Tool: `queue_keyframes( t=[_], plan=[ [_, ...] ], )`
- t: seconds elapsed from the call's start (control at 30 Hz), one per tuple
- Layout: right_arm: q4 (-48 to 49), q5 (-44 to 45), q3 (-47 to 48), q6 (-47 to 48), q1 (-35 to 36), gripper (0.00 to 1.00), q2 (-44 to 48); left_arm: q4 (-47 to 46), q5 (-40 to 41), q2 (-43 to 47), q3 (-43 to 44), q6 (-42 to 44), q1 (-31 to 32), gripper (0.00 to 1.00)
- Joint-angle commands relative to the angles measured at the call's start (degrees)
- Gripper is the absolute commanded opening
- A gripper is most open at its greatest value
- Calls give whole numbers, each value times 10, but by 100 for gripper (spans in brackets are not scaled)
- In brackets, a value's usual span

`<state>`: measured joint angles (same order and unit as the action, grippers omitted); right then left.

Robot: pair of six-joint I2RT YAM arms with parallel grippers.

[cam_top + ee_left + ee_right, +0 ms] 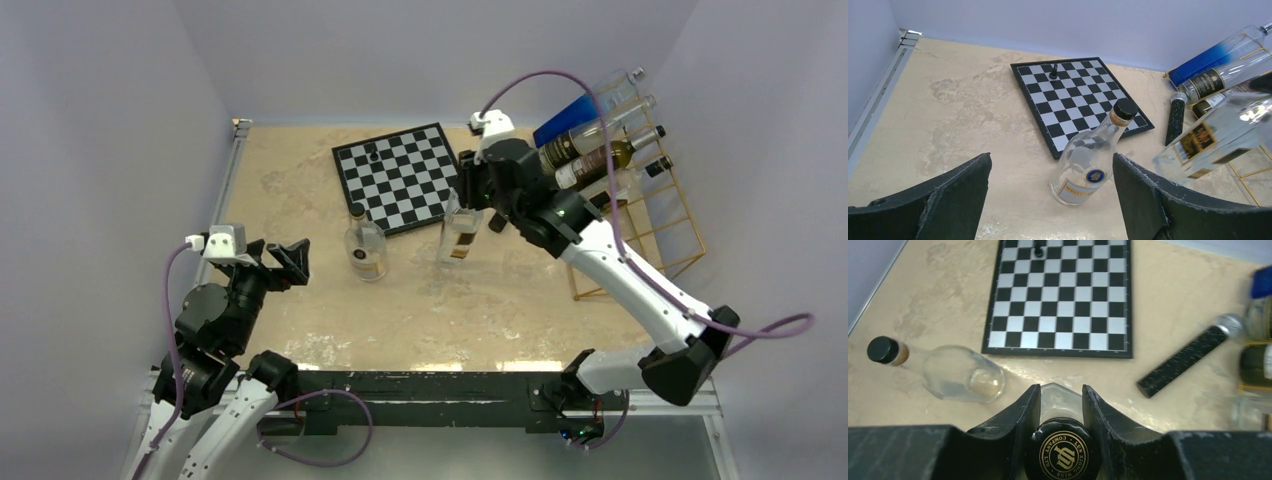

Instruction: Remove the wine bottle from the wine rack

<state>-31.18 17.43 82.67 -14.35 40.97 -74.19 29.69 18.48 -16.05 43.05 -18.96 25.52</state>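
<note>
The wine bottle point(458, 238), clear square-sided glass with a brown-and-gold label and a black gold-crested cap, is held tilted in the air off the gold wire wine rack point(668, 215), to its left, by the near right corner of the black-and-white chessboard point(405, 175). The right gripper point(1061, 396) clamps its neck between both fingers. The left gripper point(285, 258) hangs spread wide and empty at near left. A round clear glass bottle with a black cap point(366, 246) stands just left of the held one. Several bottles lie on the rack.
</note>
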Motion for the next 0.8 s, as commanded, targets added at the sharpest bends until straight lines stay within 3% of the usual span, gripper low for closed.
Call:
queue_keyframes(
  t=[0.0, 0.23, 0.63, 0.7, 0.77],
  plan=[
    [132, -43, 39, 6, 37, 0, -43, -8, 7, 4, 7, -4, 1, 94],
    [236, -72, 5, 40, 74, 0, -86, -8, 6, 6, 7, -4, 1, 94],
    [294, -32, -19, 92, 109, 0, -146, -9, 1, 3, 8, -2, 1, 94],
    [287, -21, -14, 93, 111, 6, -151, -9, 1, 3, 8, -2, 1, 94],
    [282, -14, -14, 93, 112, 21, -152, -9, 1, 2, 8, -2, 1, 94]
  ],
)
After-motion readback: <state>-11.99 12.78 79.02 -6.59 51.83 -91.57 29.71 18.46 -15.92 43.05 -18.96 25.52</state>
